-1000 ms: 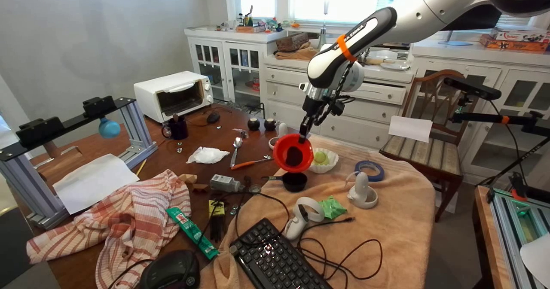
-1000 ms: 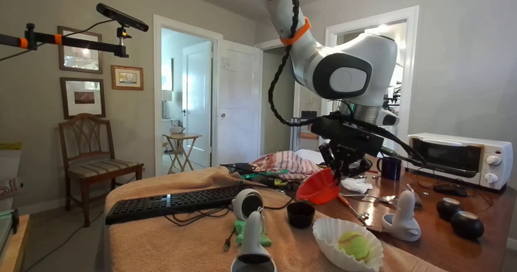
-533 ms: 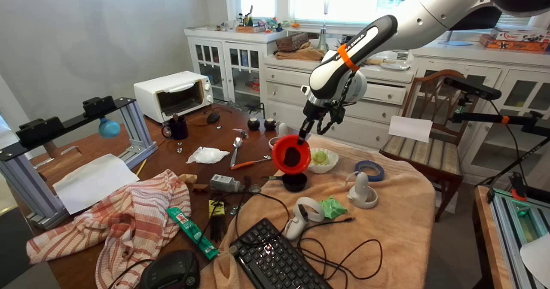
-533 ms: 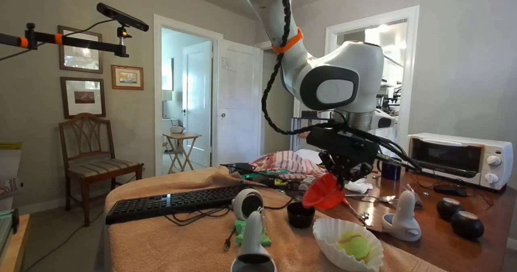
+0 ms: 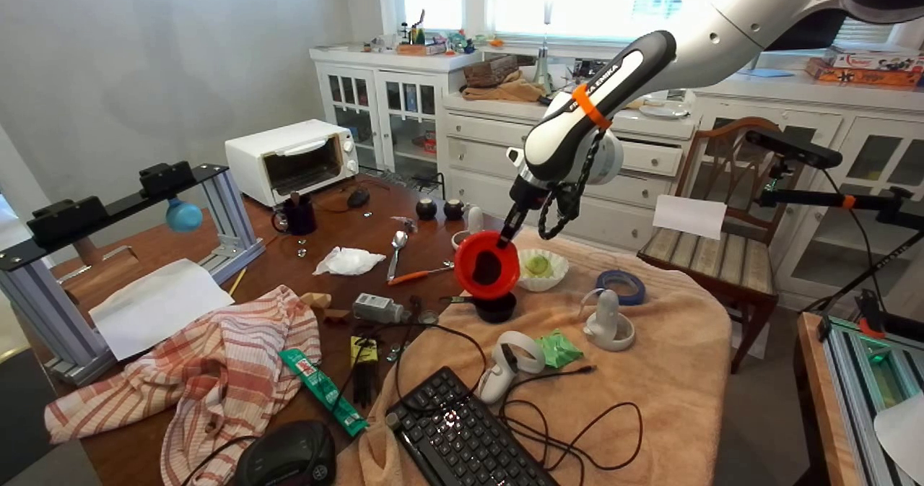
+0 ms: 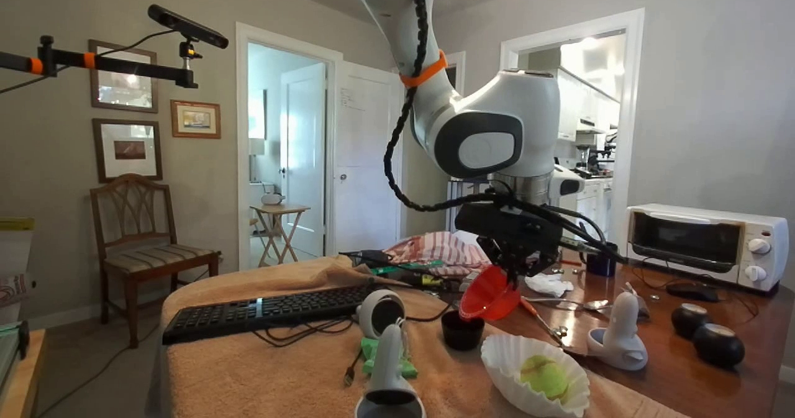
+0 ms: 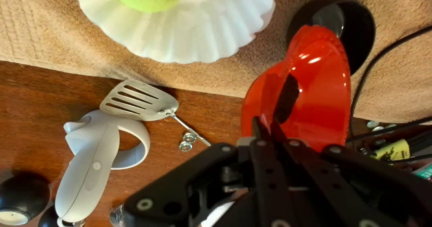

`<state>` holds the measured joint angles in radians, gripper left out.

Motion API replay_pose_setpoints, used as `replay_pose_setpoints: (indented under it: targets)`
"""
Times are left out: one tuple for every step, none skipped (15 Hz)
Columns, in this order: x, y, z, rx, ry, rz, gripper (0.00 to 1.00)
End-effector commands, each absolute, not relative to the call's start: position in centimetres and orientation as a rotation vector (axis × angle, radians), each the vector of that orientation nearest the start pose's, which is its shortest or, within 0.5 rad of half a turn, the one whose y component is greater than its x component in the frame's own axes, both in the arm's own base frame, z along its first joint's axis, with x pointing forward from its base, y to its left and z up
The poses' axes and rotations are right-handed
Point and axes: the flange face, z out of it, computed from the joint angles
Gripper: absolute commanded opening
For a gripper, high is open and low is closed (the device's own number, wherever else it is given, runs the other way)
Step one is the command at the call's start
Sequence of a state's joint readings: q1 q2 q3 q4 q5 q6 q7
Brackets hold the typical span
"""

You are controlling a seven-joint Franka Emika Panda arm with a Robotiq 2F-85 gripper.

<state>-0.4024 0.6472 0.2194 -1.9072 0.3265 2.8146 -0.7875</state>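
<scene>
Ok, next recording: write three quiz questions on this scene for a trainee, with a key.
1. Which thing on the towel does the red bowl overlap in all three views?
2. True or false: the bowl is level.
3. The gripper is: a) wide open, b) closed on the bowl's rim, c) touching nothing.
Key: 1. the black cup; 2. false, it is tilted; 3. b.
</scene>
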Motion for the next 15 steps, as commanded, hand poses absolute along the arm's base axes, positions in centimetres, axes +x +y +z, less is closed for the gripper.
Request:
replay_pose_setpoints:
  targets:
    - [61.8, -13.9, 19.6, -2.953, -0.403, -0.577, 0.01]
    - [61.6, -13.9, 19.8, -2.951, -0.404, -0.587, 0.01]
    - [61.4, -13.9, 20.2, -2.951, -0.405, -0.597, 0.01]
    - [61.2, -13.9, 20.5, -2.946, -0.41, -0.596, 0.01]
    - [61.1, -14.0, 20.7, -2.942, -0.413, -0.6, 0.01]
    - [61.0, -14.0, 20.9, -2.94, -0.417, -0.601, 0.01]
    - [60.9, -14.1, 21.0, -2.939, -0.424, -0.607, 0.01]
    - [60.8, -14.1, 21.1, -2.938, -0.432, -0.614, 0.01]
    - [60.7, -14.2, 21.1, -2.942, -0.45, -0.625, 0.01]
    - [60.6, -14.2, 21.2, -2.947, -0.473, -0.642, 0.01]
    - [60.5, -14.3, 21.2, -2.946, -0.49, -0.648, 0.01]
    - [60.5, -14.3, 21.2, -2.946, -0.51, -0.666, 0.01]
    - [60.4, -14.2, 21.1, -2.947, -0.527, -0.67, 0.01]
    - [60.3, -14.2, 21.1, -2.945, -0.542, -0.685, 0.01]
    - [60.2, -14.1, 21.0, -2.942, -0.556, -0.695, 0.01]
